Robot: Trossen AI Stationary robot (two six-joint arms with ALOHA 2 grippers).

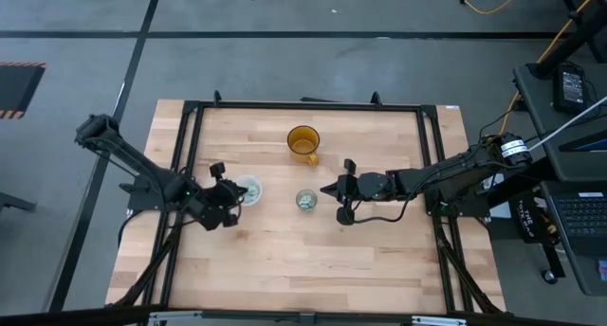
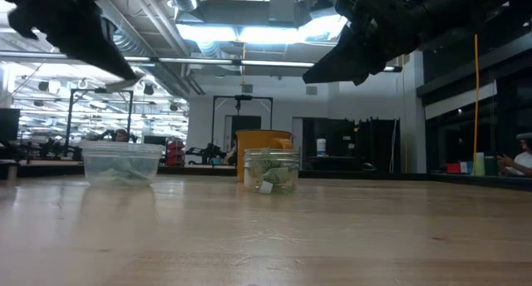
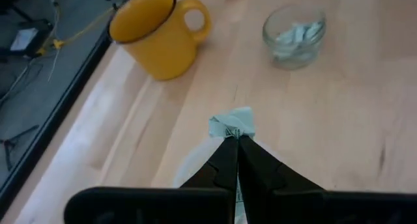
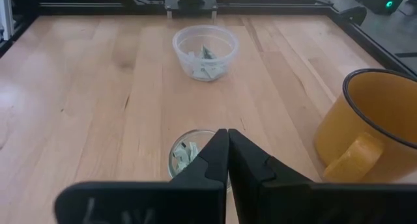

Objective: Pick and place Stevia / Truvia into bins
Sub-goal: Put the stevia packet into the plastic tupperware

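We see the left gripper [image 3: 236,138] pinched shut on a pale green sachet [image 3: 232,124], which sticks out past the fingertips. From above, this gripper [image 1: 230,197] hangs just left of the clear plastic cup [image 1: 248,189]; the left wrist view shows a pale curved rim right under the fingers, which we take to be that cup, though the fingers hide most of it. So the held sachet lies over or just at the cup's near-left edge, and the drop turns on carrying the tips slightly right, toward the cup's middle. The sachet's long axis seems to run across the fingers, but we cannot be sure.

The right gripper [image 4: 228,140] is closed and empty, hovering just right of the small glass cup [image 1: 305,200], which sits between the two arms. Both cups already hold sachets; the clear plastic one shows a small pile [image 4: 206,62]. The yellow mug [image 1: 303,142] stands farther back and plays no part. We see no loose sachets on the wooden table [image 1: 313,260], so the left arm seems to hold the last one.
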